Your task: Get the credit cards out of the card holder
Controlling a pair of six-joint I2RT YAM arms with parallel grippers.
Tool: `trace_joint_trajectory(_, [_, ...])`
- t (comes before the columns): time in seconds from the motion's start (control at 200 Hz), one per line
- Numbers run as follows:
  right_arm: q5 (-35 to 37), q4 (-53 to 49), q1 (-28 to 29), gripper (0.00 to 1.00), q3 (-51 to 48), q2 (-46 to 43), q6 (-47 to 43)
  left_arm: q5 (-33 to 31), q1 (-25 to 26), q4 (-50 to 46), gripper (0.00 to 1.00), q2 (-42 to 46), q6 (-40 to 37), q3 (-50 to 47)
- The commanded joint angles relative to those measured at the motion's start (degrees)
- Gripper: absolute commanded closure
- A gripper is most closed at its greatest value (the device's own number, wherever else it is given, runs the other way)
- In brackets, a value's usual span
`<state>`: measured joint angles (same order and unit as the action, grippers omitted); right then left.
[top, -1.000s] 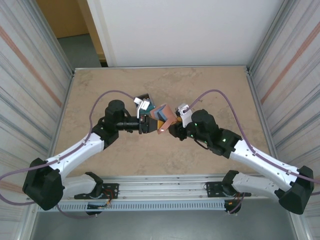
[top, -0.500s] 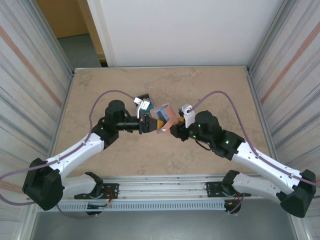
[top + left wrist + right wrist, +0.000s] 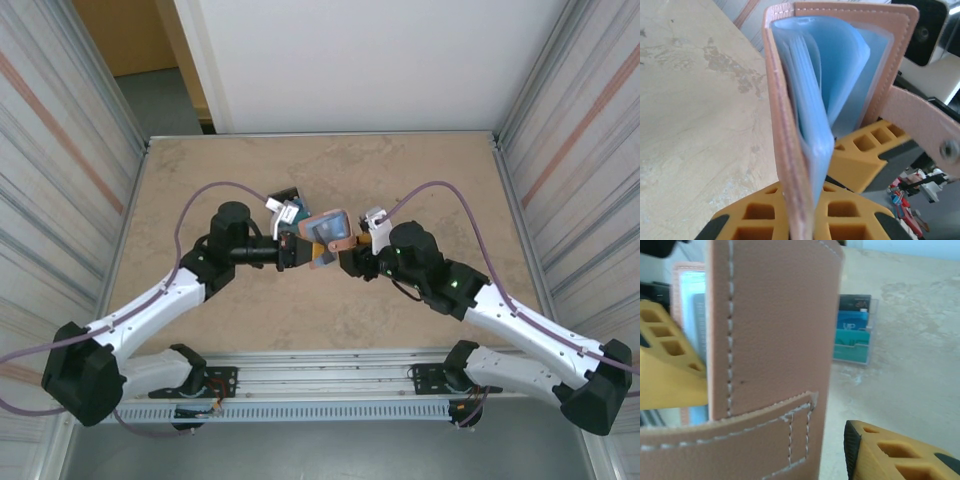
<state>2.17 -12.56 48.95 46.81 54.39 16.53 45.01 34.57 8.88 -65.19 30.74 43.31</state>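
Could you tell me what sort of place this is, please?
Probably a robotics lab work cell: the left arm and right arm are bolted to a metal rail at the edge of a stone-look table, walled in by ribbed side panels.

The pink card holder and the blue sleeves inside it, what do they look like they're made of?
The card holder looks like leather or faux leather: matte salmon surface, fine grain, pale stitching along the edges. Which of the two, the look leaves open. The sleeves look like thin soft plastic: translucent light blue, slightly glossy, bowing in loose layers.
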Motion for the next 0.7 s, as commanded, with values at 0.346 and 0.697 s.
trace_joint_trajectory(0.346, [8.93,-4.18,-3.97,0.38,2.57,-2.53,6.54,-9.34,0.15,-19.24,1.0,0.65,-7.98,7.38])
trace_joint_trajectory(0.697, [9.25,-9.12,-3.04,0.28,6.65,-1.45,9.67,-9.71,0.04,-21.9,1.0,-3.68,-7.13,8.3])
